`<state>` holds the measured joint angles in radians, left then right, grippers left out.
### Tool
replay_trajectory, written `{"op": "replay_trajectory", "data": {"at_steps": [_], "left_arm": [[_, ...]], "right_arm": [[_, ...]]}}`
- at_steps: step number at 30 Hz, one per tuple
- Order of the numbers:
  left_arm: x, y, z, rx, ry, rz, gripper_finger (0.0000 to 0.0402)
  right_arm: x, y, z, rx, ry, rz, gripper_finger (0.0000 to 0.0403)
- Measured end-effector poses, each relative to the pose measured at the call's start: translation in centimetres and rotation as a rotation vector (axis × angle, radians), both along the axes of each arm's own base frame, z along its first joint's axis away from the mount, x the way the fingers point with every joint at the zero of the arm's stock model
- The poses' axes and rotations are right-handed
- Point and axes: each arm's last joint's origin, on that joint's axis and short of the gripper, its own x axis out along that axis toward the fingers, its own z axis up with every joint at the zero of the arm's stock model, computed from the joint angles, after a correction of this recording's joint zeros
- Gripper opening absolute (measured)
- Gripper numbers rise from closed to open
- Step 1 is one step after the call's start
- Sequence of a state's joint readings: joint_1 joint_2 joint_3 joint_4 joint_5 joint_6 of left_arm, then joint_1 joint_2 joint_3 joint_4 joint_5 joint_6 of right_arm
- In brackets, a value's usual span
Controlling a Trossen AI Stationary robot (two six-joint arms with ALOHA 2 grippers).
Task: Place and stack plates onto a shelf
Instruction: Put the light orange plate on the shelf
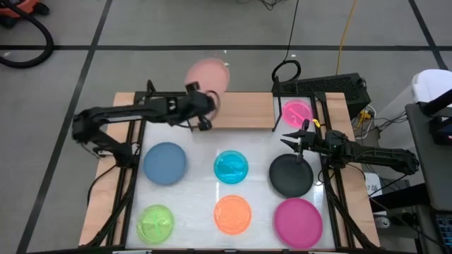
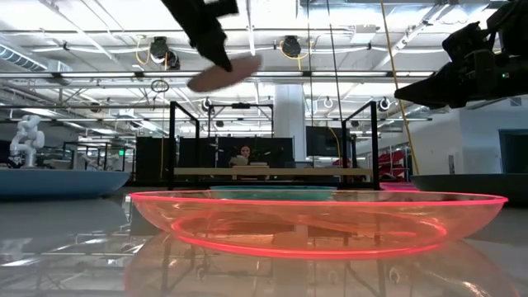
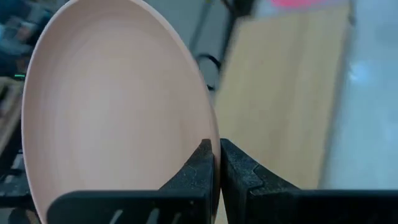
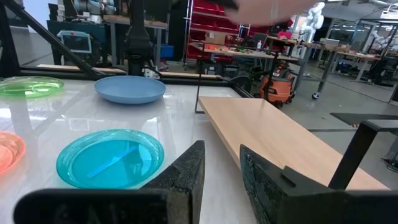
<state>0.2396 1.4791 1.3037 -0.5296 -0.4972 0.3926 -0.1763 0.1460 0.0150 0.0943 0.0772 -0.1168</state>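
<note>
My left gripper (image 1: 203,104) is shut on a pale pink plate (image 1: 207,75), raised above the far edge of the light-wood shelf (image 1: 244,111). The low view shows that plate (image 2: 224,74) high in the air. A small magenta plate (image 1: 297,111) lies on the tabletop to the right of the shelf. My right gripper (image 1: 292,138) hovers open above the black plate (image 1: 290,176) and touches nothing. Blue (image 1: 164,162), cyan (image 1: 231,166), lime green (image 1: 155,221), orange (image 1: 232,214) and large magenta (image 1: 298,221) plates lie flat on the white tabletop. My left gripper pinches the pink plate's rim (image 3: 210,134) between its two fingers, one finger (image 3: 198,167) on the inner face and one on the outer. The plate is lifted clear and tilted, reaching out beyond the fingertips toward the table's far side.
Black metal frame uprights (image 1: 277,106) stand at the shelf's ends and along the table's sides. The orange plate (image 2: 313,219) fills the low view's foreground. Cables and equipment (image 1: 332,88) sit beyond the table's far right corner. A person (image 2: 244,154) sits far behind.
</note>
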Motion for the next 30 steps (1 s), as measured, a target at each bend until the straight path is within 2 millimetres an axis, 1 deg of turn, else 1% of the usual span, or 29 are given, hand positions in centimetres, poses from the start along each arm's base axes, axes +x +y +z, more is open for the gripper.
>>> {"op": "replay_trajectory", "data": {"at_steps": [4, 7, 11, 14, 19, 25, 28, 30], "left_arm": [[2.4, 0.7, -3.8, -0.025, 0.124, -0.004, 0.0011], [3.6, 1.0, -6.2, -0.021, 0.212, -0.03, 0.0011], [4.7, 1.5, -8.9, -0.044, 0.301, -0.049, 0.0011], [5.1, 1.9, -10.3, -0.114, 0.313, -0.079, 0.0011], [5.2, 2.1, -11.6, -0.198, 0.327, -0.062, 0.0011], [4.5, 1.8, -12.0, -0.273, 0.361, -0.024, 0.0011], [4.5, 1.8, -12.0, -0.294, 0.349, -0.015, 0.0012], [4.6, 1.8, -12.0, -0.296, 0.345, -0.011, 0.0026]], "right_arm": [[0.0, 0.0, 0.0, 0.0, 0.001, 0.0, 0.0084], [0.0, 0.0, 0.0, 0.0, 0.0, 0.0, 0.0084], [0.0, 0.0, 0.0, 0.0, 0.0, 0.0, 0.0084], [0.0, 0.0, 0.0, 0.0, 0.0, 0.0, 0.0084], [0.0, 0.0, 0.0, 0.0, 0.0, 0.0, 0.0084], [0.0, 0.0, 0.0, 0.0, 0.0, 0.0, 0.0084], [0.0, 0.0, 0.0, 0.0, 0.001, 0.0, 0.0084], [0.0, 0.0, 0.0, 0.0, 0.0, 0.0, 0.0084]]}}
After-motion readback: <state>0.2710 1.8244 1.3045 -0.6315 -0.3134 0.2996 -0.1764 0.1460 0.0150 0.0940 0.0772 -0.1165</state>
